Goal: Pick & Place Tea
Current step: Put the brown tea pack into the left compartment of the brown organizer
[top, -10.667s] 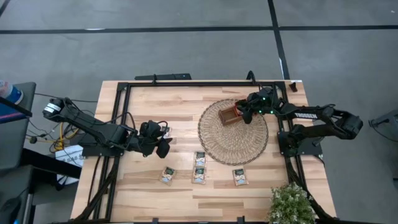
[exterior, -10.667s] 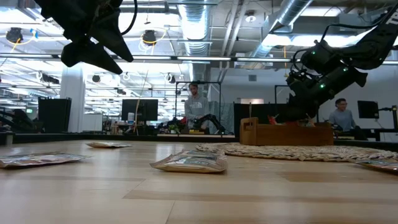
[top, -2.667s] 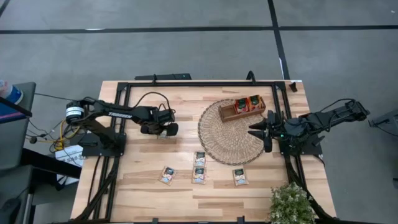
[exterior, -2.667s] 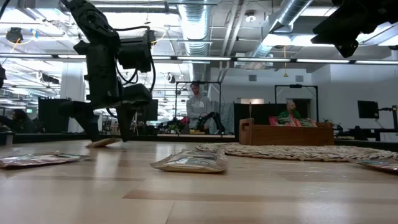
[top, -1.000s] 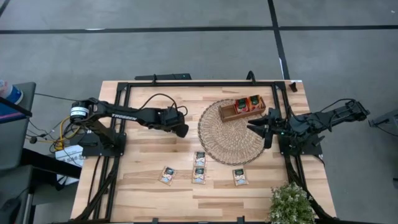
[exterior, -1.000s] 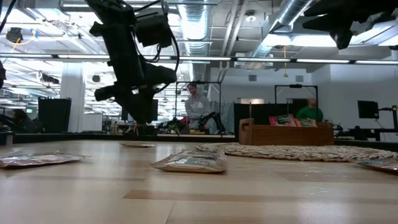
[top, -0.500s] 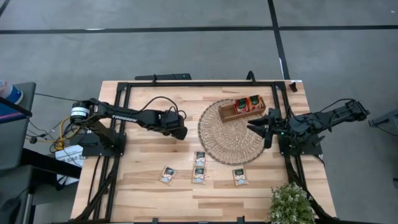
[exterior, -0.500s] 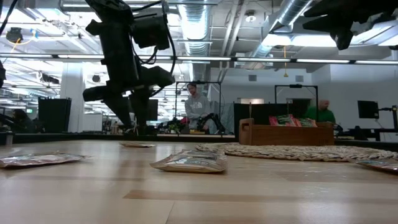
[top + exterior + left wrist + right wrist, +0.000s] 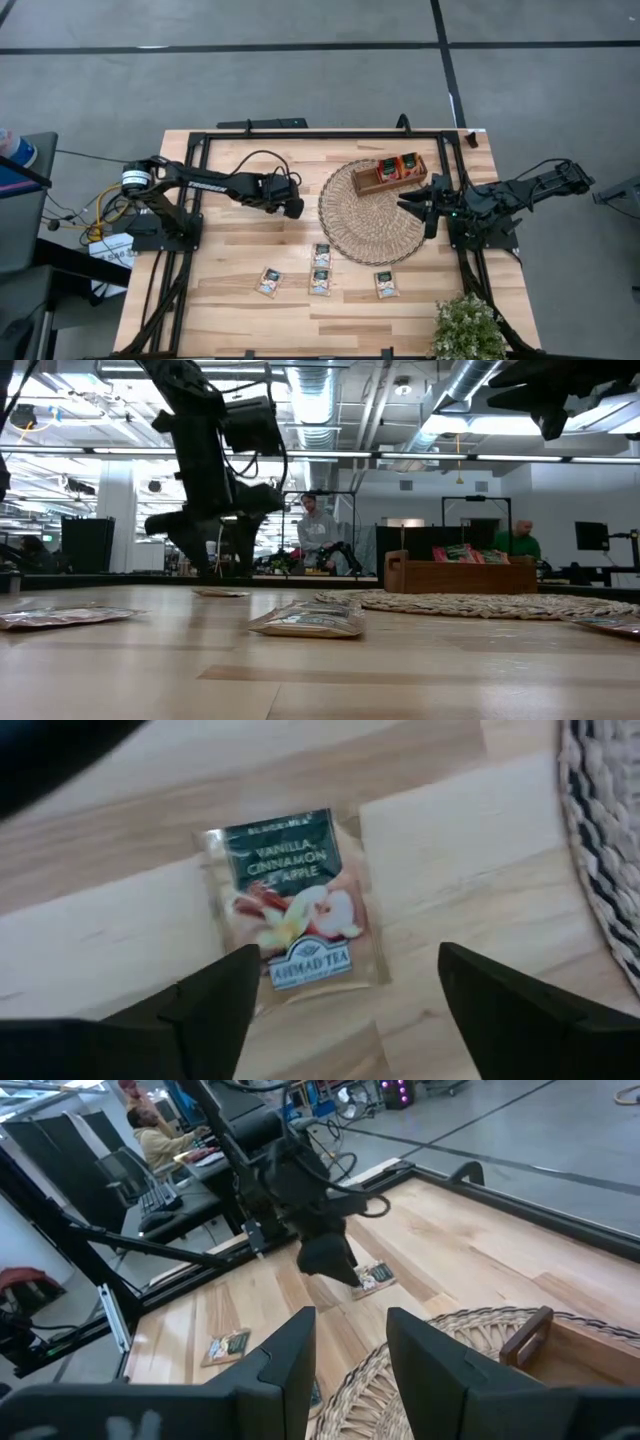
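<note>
Just changed: the left gripper [image 9: 340, 995] has spread its fingers wide and let go of a tea sachet [image 9: 290, 910], which a second ago it was carrying pinched shut; the sachet now lies flat on the worktop [image 9: 240, 255], just left of the wicker mat [image 9: 375, 212].
Meaning for the task: this looks like a drop short of the wooden tray [image 9: 390, 172], so the sachet probably needs regrasping or a pickup by the other arm.
Left gripper: hovering right over the sachet, empty, fingers straddling it without touching.
Right gripper [image 9: 420, 208]: now waiting at the mat's right edge, fingers part-open with nothing between them.
Other tea: two red sachets [image 9: 397, 166] stand in the tray on the far side of the mat; four more pale ones [image 9: 320, 270] lie on the near worktop.
Materials: the sachet is thin, glossy foil-paper, square, printed with a fruit picture; likely slippery and hard to pinch when flat.
Surfaces: pale, smooth wooden planks; the mat is round, coarse, coiled weave.
</note>
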You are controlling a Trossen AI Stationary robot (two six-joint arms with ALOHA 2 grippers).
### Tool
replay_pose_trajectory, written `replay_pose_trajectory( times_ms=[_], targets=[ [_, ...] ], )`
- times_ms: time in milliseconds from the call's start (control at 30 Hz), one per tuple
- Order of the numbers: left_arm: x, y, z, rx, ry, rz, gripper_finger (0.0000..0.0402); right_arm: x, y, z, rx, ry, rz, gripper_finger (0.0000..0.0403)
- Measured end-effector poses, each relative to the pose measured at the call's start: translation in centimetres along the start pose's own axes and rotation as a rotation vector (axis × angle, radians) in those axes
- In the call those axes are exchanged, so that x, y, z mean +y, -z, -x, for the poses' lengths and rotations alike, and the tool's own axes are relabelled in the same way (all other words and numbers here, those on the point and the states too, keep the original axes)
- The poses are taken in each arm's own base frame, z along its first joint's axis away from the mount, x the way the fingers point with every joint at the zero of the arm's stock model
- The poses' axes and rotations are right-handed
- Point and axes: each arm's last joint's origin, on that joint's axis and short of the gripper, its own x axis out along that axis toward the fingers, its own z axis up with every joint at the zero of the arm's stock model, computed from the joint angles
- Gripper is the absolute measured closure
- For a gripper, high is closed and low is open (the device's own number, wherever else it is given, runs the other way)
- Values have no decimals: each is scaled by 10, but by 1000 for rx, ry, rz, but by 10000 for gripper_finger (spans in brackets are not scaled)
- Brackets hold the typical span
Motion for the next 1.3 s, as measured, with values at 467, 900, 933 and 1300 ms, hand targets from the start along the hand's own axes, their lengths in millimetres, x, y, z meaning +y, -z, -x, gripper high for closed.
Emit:
replay_pose_trajectory(
  times_ms=[467,900,933,1300],
  targets=[
    [1,4,-39,100,-81,16,86,0,1,0,5,3,4,285],
    [-2,2,-37,79,-131,4,212,0,1,0,4,4,3,285],
    [-2,1,-37,74,-131,3,226,0,1,0,4,4,3,285],
    [-5,3,-36,60,-131,-27,357,0,1,0,4,4,3,285]
  ],
)
